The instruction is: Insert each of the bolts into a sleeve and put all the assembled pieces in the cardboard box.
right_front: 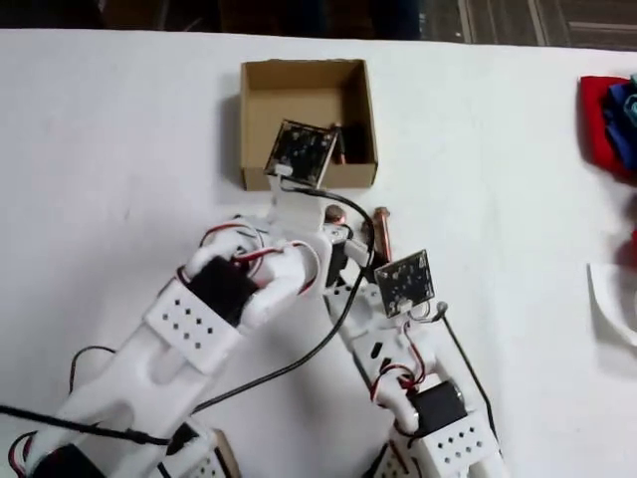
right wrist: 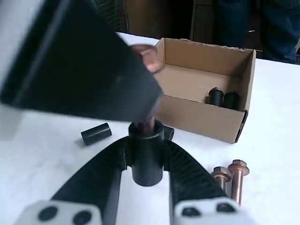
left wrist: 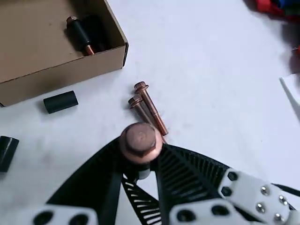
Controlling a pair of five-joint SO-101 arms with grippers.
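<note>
My left claw (left wrist: 140, 164) grips a bolt (left wrist: 140, 142) with its tip at the mouth of the upright sleeve (right wrist: 146, 164). My right claw (right wrist: 146, 147) clamps that sleeve, axes aligned, near the box (right wrist: 201, 117).

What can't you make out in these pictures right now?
1. How deep the bolt sits in the sleeve: in the right wrist view, a finger of the left gripper covers the shank; in the left wrist view, the bolt head covers the sleeve.
2. Contents of the box: in the high view, a camera board covers part; in the left wrist view, the edge cuts it off.
</note>
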